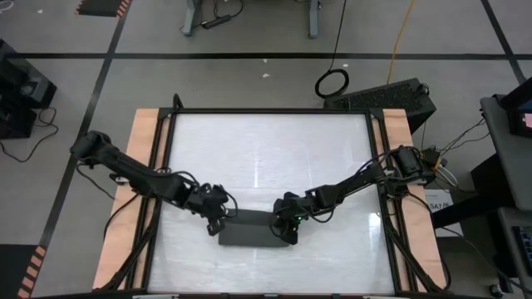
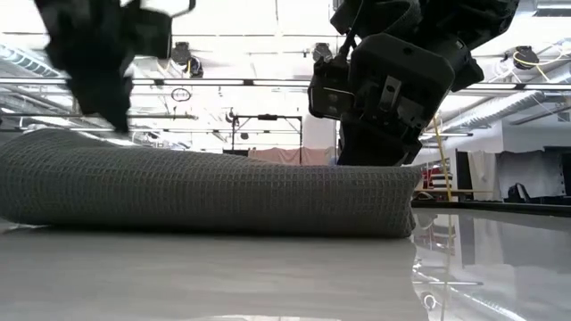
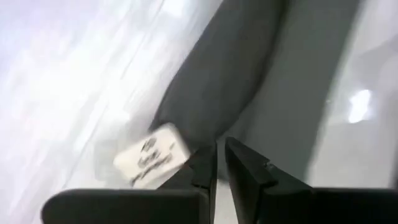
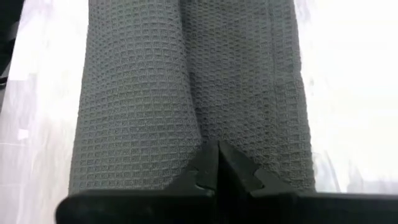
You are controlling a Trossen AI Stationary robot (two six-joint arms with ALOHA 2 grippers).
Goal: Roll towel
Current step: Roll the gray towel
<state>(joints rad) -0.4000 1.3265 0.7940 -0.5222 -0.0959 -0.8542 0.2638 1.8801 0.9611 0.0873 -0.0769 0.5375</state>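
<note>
Right under my fingers lies the soft dark grey towel [image 1: 253, 232], rolled up near the table's [image 1: 274, 149] front, both sets [image 1: 218, 218] [image 1: 289, 224] shut near its ends, so I should roll evenly.

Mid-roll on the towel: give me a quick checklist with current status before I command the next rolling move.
1. Towel shape: partly rolled into a long bundle on the table: ok.
2. Left gripper placement: at the towel's left end, beside the white tag: ok.
3. Left gripper hold: fingers nearly together, whether cloth is pinched: cannot tell.
4. Right gripper placement: at the towel's right end, shut, pressed against the cloth: ok.
5. Right gripper hold on fabric: cannot tell.
6. Roll evenness: the low view shows a fairly uniform thickness along its length: ok.
</note>
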